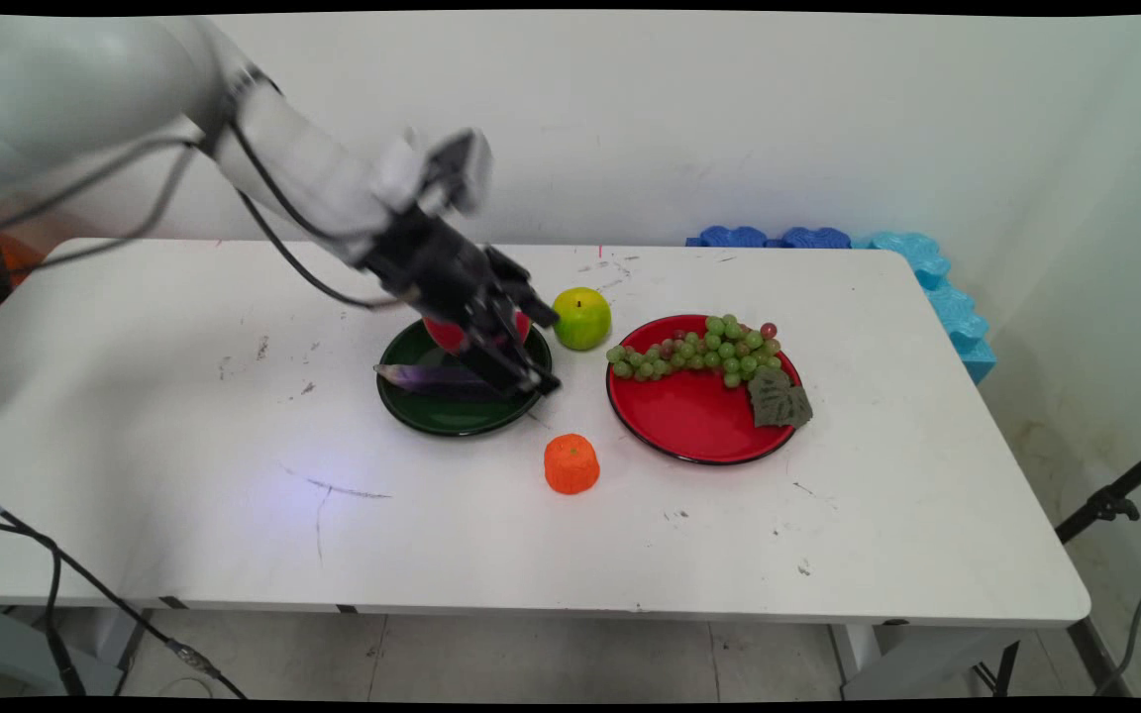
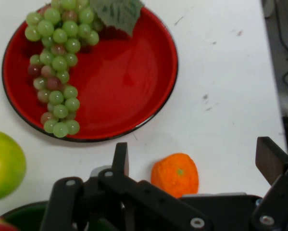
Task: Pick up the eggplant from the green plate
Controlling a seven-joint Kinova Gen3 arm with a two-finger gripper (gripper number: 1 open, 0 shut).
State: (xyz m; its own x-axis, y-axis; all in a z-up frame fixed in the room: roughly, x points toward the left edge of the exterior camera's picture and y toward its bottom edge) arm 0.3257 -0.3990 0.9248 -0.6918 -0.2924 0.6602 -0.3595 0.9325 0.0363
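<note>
My gripper [image 1: 543,353] hangs open high above the right side of a dark green plate [image 1: 432,421], empty. On that plate lie a purple eggplant [image 1: 420,376] and a red fruit [image 1: 448,335], partly hidden by the hand. A green apple [image 1: 581,318] sits just right of the gripper, and an orange [image 1: 570,462] lies in front of it. In the hand view the gripper [image 2: 195,161] stands wide apart, with the orange [image 2: 175,174] between the fingers, the green apple [image 2: 4,163] at left and the green plate's rim [image 2: 23,216] at bottom left.
A red plate [image 1: 689,411] to the right carries green grapes [image 1: 699,349] and a cloth leaf [image 1: 778,398]; the hand view shows the red plate [image 2: 124,82] and grapes [image 2: 57,72] too. Blue foam blocks [image 1: 927,267] line the back right corner. A black stand [image 1: 1110,505] is beside the table.
</note>
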